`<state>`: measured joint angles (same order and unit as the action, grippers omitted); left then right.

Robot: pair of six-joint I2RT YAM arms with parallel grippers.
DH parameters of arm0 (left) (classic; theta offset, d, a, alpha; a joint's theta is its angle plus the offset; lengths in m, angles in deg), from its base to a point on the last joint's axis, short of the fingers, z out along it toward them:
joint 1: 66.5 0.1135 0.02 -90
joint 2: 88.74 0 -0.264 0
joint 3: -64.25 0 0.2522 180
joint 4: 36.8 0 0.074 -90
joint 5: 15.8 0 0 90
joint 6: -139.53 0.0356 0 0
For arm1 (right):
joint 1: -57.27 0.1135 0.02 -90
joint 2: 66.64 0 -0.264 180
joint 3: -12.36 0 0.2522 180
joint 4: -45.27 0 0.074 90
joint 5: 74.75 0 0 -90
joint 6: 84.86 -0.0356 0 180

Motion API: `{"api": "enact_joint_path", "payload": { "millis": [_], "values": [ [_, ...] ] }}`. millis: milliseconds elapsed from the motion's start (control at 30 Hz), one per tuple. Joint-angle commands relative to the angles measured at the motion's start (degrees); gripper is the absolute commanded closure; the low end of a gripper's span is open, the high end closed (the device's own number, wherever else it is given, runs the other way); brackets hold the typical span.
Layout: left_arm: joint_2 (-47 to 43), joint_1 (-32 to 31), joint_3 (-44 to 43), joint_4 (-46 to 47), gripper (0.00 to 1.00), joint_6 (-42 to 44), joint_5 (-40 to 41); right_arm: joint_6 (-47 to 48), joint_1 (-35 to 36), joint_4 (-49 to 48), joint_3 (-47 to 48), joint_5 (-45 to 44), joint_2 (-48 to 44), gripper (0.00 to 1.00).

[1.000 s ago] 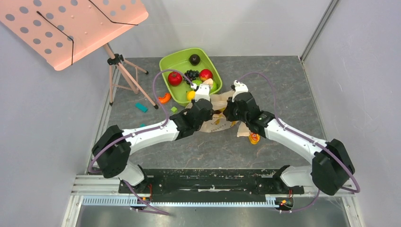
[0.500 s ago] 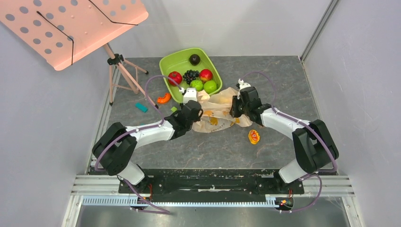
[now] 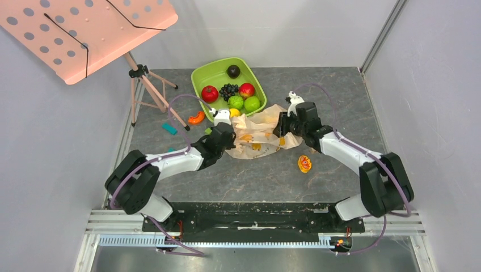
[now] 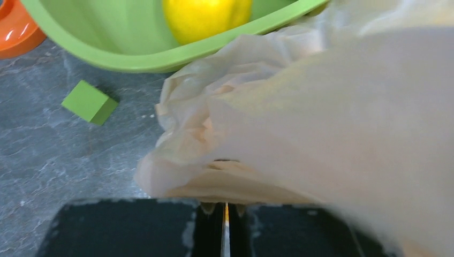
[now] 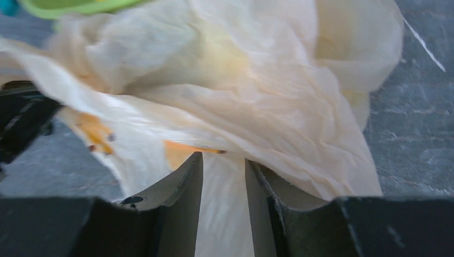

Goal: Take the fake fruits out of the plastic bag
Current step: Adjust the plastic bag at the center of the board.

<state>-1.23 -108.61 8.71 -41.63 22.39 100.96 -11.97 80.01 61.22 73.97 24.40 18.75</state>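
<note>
Left wrist view. **Student:** How does the left gripper (image 4: 225,208) stand?

**Legend:** Its fingers are pressed together, pinching an edge of the one thin, crinkly, translucent peach-beige plastic bag (image 4: 321,118).

**Student:** And the right gripper (image 5: 224,161)?

**Legend:** Its fingers are apart, and bag film runs into the gap between them.

**Student:** Where does the bag lie?

**Legend:** It is crumpled on the grey stone-patterned table (image 3: 340,96), between the two grippers and against the near rim of the one lime-green plastic tub (image 3: 215,72). Orange-yellow patches show on the film. Whether any fruit lies inside cannot be told.

**Student:** What does the tub hold?

**Legend:** Seven glossy pieces:
- one round yellow fruit (image 3: 234,112), at the near rim just beside the bag
- two green fruits (image 3: 236,102)
- two red fruits (image 3: 210,93)
- one blackish grape bunch (image 3: 228,89)
- one dark round fruit (image 3: 233,71)

**Student:** And loose on the table?

**Legend:** Five small items:
- one curved orange piece (image 3: 196,118)
- two teal blocks, one partly hidden by the left arm
- one green cube (image 4: 88,101)
- one orange-and-yellow piece (image 3: 305,164), near the right arm
</note>
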Motion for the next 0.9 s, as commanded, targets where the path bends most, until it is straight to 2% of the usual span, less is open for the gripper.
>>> {"api": "enact_joint_path", "payload": {
  "millis": [0,100,233,333,500,633,867],
  "values": [
    [-6.6,-0.1,-0.1,2.7,0.98,-0.7,-8.7,1.9,0.5,-1.1,3.5,9.5,-6.5,0.61],
    [-9.0,-0.9,-0.4,2.9,0.98,-1.3,-11.9,2.4,2.4,1.9,5.8,10.3,-7.4,0.56],
    [-10.0,-2.0,-1.6,3.4,0.98,-1.8,-15.4,2.0,4.5,2.4,7.2,10.7,-6.9,0.57],
    [-9.5,-3.2,-2.8,4.1,0.98,-2.0,-16.7,1.7,6.0,2.1,8.3,9.9,-5.4,0.62],
    [-5.5,-4.3,-6.2,5.7,0.98,-1.4,-16.8,0.7,7.7,1.5,11.1,7.8,-1.8,0.8],
    [-1.2,-4.3,-9.8,6.3,0.98,0.3,-15.1,-0.8,8.2,0.8,12.3,6.1,0.9,0.88],
    [4.5,-4.3,-12.5,7.3,0.98,1.8,-15.0,-1.9,9.4,-0.4,10.0,4.7,3.0,0.9]
  ]
}}
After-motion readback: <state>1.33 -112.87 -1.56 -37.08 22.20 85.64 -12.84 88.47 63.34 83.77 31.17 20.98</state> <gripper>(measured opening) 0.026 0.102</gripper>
